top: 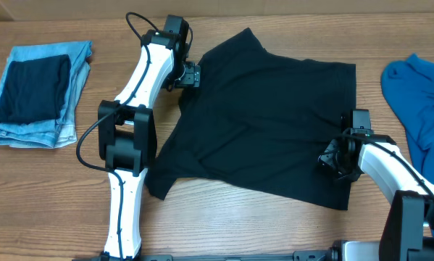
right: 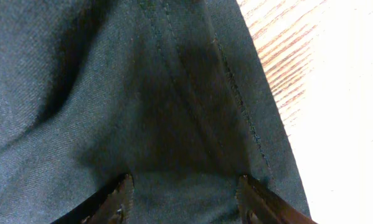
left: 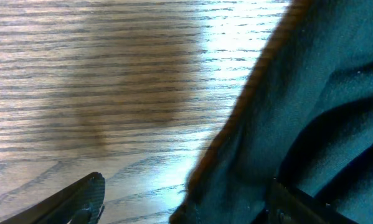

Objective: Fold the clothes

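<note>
Fingers on both grippers stand apart, clamped on nothing.

Overhead view: a black T-shirt (top: 267, 123) lies spread, slightly crooked, in the middle of a wooden table (top: 224, 225). The left gripper (top: 190, 75) sits at the T-shirt's upper left edge. The right gripper (top: 337, 163) sits over its lower right part. Folded jeans (top: 28, 134) lie far left, and a blue garment (top: 419, 94) lies far right.

Left wrist view: one finger (left: 80, 198) is over bare wood and the other over the T-shirt, with the hem between them.

Right wrist view: both fingers (right: 111, 200) straddle dark fabric beside a stitched hem.
</note>
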Robot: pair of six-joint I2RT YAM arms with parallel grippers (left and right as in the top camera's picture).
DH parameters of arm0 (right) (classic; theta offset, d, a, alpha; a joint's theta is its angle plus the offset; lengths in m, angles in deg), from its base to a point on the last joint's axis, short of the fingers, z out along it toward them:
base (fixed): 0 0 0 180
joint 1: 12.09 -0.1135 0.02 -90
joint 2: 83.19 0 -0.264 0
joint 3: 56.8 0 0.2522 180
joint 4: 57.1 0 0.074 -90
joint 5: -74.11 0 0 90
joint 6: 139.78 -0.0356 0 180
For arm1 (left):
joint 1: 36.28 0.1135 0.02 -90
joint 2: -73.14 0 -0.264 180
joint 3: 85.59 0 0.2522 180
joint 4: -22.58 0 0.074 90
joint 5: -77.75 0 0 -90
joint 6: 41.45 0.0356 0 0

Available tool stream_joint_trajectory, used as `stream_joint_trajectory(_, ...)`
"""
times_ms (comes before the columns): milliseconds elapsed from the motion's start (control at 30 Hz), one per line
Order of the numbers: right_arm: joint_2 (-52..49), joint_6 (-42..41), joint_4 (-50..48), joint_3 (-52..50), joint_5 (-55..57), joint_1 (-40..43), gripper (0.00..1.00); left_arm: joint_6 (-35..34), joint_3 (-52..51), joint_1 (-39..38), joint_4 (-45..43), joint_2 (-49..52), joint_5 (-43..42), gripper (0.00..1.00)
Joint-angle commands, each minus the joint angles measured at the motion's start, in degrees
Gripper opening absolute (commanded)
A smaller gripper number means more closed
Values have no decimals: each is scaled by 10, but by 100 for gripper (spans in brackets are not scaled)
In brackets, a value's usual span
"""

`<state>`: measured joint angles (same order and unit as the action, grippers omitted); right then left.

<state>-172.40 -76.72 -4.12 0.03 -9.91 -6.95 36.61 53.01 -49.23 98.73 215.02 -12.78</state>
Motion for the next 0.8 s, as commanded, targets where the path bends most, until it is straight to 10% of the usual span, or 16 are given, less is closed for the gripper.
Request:
stream_joint_trajectory(0, -7, -1, -2, -7, -3, 1, 58, 24, -17, -3, 1, 13, 9, 85)
stream_joint_trajectory(200, -7, -1, -2, -7, -3, 1, 58, 30, -47, -5, -12, 13, 5, 77)
stream_joint_trajectory(467, -7, -1, -2, -7, -3, 1, 58, 30, -47, -6, -11, 12, 3, 4)
stream_joint_trajectory(767, -7, -1, -4, -7, -3, 1, 57, 128, -35, -5, -52, 12, 108, 5)
